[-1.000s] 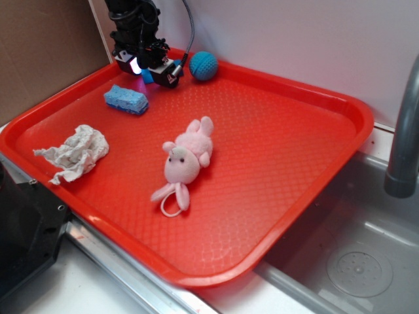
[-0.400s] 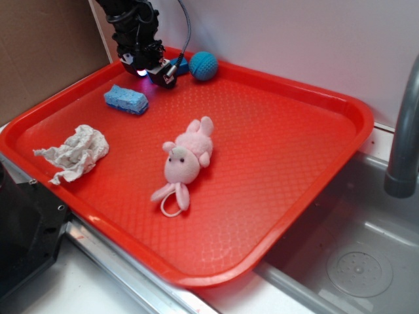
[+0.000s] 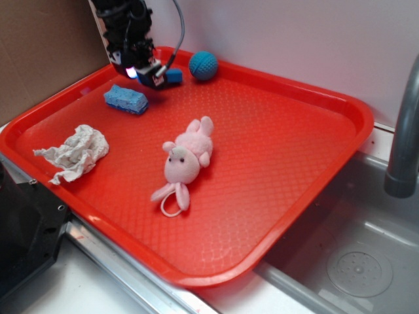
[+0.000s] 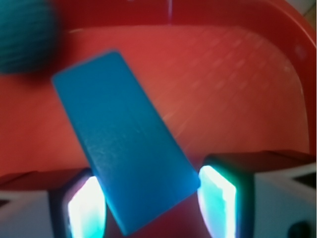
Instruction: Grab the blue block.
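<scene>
Between spread fingers [image 4: 218, 198], blue block [image 4: 124, 148].

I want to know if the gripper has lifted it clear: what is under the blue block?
In the wrist view the red tray floor shows beyond the blue block, which sits between the fingers. The block hides what lies directly beneath it, so contact cannot be told.

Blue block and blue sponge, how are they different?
The blue block is smooth and deeper blue; the blue sponge is lighter and bumpy. The block sits between the gripper's fingers near the tray's back rim; the sponge lies alone, untouched. Both are blue and oblong.
</scene>
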`<action>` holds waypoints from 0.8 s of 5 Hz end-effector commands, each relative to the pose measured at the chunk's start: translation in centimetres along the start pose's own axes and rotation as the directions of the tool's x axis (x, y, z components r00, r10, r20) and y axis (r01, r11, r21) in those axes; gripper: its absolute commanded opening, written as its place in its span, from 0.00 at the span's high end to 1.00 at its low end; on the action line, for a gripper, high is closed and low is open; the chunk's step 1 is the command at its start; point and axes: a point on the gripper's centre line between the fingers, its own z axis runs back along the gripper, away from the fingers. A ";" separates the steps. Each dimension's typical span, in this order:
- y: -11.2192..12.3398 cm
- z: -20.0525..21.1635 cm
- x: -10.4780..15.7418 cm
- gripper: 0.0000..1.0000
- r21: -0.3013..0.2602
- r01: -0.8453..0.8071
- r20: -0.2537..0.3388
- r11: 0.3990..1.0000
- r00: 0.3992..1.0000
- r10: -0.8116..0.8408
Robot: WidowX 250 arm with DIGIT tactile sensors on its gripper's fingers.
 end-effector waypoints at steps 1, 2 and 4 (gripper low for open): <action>-4.7 8.3 1.1 1.00 -0.023 0.005 0.086 1.000 0.996 -0.003; -7.8 10.8 0.5 1.00 -0.016 -0.106 -0.023 0.994 0.994 0.106; -13.1 14.0 -2.5 1.00 0.157 -0.262 -0.117 0.952 0.953 0.281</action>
